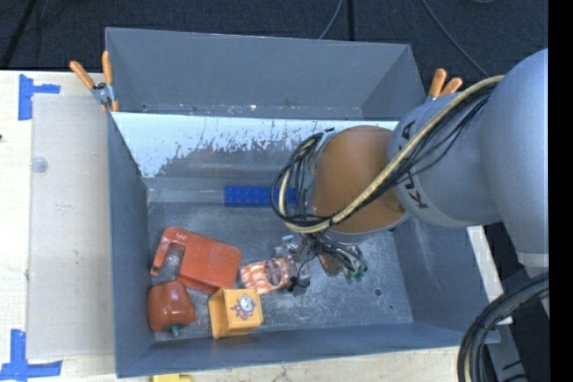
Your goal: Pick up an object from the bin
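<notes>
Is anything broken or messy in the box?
Nothing looks broken or spilled. The toys just lie jumbled in the lower left corner: a flat orange piece, a red pepper-like thing and a yellow block sitting crooked. A blue brick lies alone at the back. The hand hangs beside a small shiny thing.

Single camera, high above grey bin [269,85], looks down, slightly oblique; close framing; arm [501,157] enters from frame right.

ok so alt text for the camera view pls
A robot arm reaches from the right into a grey metal bin, its pincer low beside a small shiny orange-pink thing. Left of it lie an orange-red flat toy, a red pepper-like toy, a yellow cube; a blue block sits farther back.
</notes>
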Controlling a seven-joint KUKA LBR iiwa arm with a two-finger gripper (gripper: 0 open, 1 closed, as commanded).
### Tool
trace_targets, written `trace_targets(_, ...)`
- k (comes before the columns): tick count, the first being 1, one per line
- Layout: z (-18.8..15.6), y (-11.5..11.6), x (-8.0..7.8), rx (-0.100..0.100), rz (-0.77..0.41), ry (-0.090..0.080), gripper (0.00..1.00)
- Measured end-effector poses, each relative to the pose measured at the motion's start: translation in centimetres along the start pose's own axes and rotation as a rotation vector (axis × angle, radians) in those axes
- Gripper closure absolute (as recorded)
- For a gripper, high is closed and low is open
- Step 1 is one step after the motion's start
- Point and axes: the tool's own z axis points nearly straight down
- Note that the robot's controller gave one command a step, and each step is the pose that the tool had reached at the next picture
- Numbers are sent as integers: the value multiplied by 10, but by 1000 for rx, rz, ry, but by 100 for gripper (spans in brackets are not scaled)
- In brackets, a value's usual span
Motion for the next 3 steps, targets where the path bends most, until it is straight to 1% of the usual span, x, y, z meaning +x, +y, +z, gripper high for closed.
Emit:
trace_targets(1, -59, -82, -67, -1, -474, -2, 100)
trace_targets(2, -59, -82, -67, -1, -473, -1, 100)
trace_targets(3, -194, -70, -44, 2, -1021, -7, 100)
